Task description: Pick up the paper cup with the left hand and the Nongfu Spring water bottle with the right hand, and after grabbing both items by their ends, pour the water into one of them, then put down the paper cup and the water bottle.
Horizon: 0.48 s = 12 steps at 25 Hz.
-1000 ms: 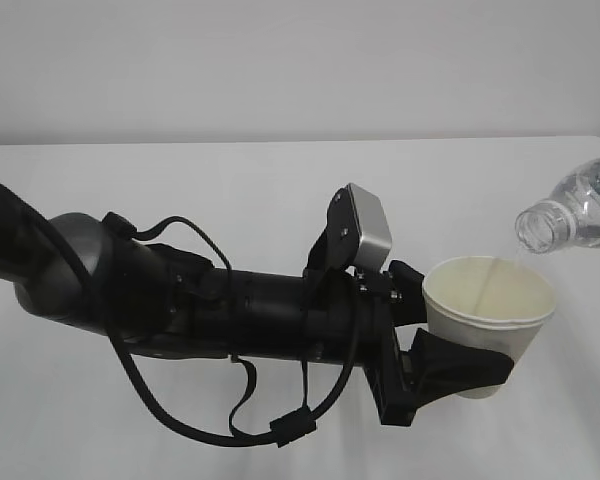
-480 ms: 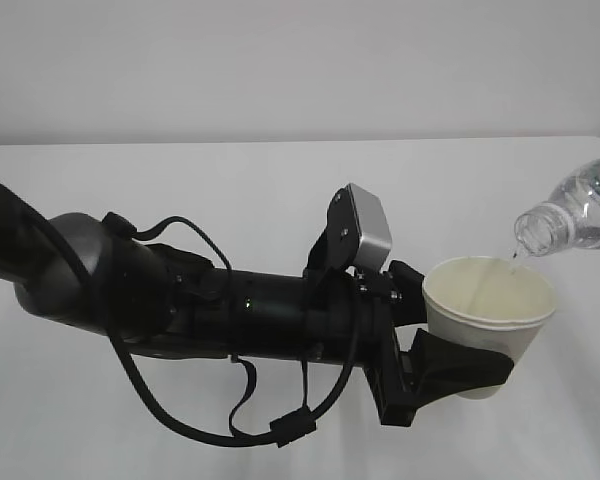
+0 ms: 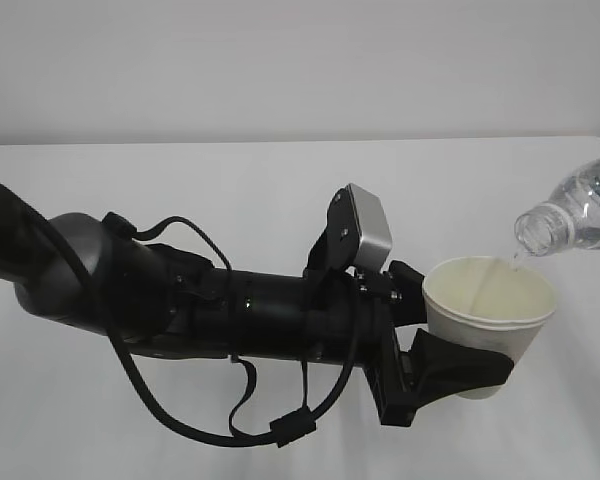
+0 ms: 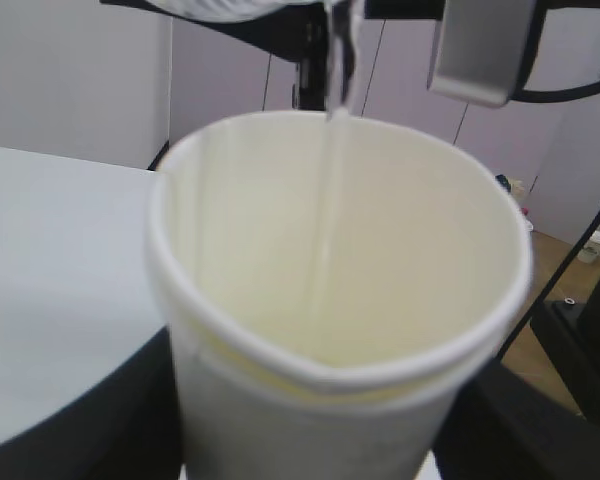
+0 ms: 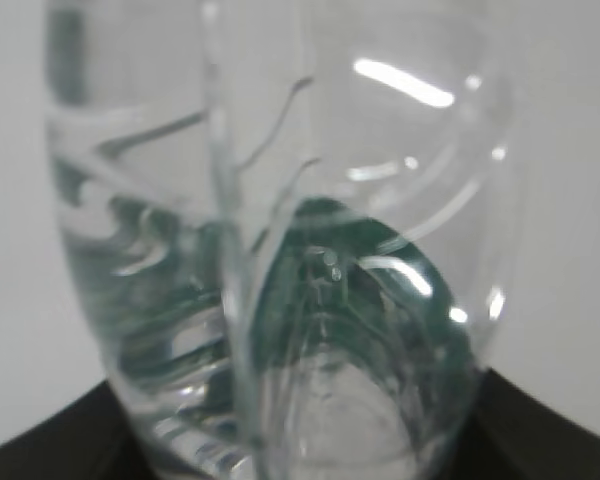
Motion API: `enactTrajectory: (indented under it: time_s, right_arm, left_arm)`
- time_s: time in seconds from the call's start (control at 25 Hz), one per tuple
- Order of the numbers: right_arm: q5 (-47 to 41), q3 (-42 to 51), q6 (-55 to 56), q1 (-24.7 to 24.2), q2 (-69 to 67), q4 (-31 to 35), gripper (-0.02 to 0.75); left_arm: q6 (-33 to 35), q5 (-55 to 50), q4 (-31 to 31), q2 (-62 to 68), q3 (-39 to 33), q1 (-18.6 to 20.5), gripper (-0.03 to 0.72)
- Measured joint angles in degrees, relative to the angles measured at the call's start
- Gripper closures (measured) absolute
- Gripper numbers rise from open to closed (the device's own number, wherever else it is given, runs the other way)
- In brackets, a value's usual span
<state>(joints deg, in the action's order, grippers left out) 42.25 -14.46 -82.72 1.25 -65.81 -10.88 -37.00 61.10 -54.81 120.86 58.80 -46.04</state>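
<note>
A: Above the white table, we see the left hand stretched out nearly level from the left edge, its silver-grey box riding on top of the wrist. Its black fingers are clamped around the lower wall of the paper cup, which stands upright and clear of the table.

B: And at the right edge we see the Nongfu Spring water bottle tipped mouth-down, its neck just above the cup's far rim. A thin thread of water runs into the cup.

A: The right hand shows as dark finger edges at the bottle's base in its own wrist view; we take it as gripping the bottle.

B: We count one cup, one bottle, two arms.
</note>
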Motion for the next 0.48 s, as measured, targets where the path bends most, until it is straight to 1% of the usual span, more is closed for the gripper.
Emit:
enactTrajectory:
  time_s: [0.48]
  right_arm:
    - [0.0, 0.0, -2.1, 0.0, 0.0, 0.0, 0.292]
  left_arm:
    - [0.0, 0.0, 0.0, 0.0, 0.0, 0.0, 0.207]
